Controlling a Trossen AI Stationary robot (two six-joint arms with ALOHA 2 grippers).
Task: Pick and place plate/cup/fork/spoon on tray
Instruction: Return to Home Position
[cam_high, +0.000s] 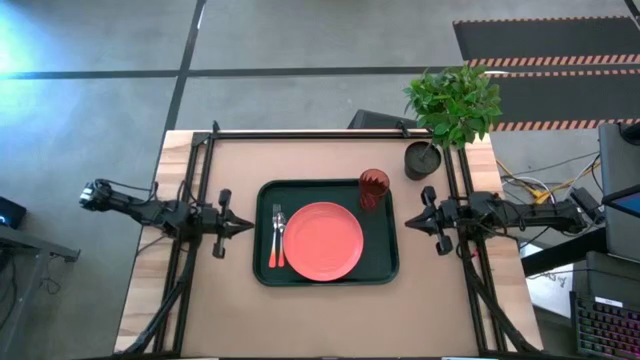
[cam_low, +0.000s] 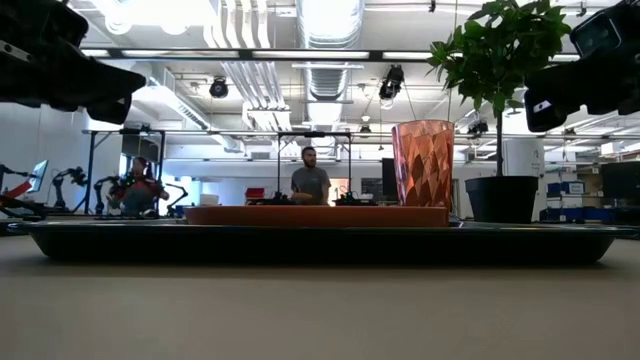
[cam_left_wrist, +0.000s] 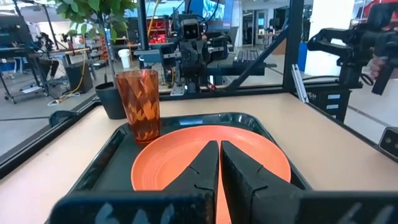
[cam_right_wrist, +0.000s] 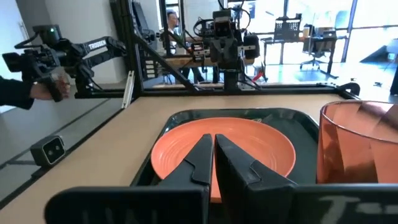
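The dark green tray lies in the middle of the table. On it rest the coral-orange plate, flat in the centre, the red ribbed cup, upright in the far right corner, and the fork and spoon, side by side left of the plate. My left gripper is shut and empty, just outside the tray's left rim, pointing at the plate. My right gripper is shut and empty, just outside the right rim, beside the cup.
A potted plant in a dark pot stands at the table's far right, close behind the cup. Black frame rails run along the table's far edge and sides. A person stands in the room beyond.
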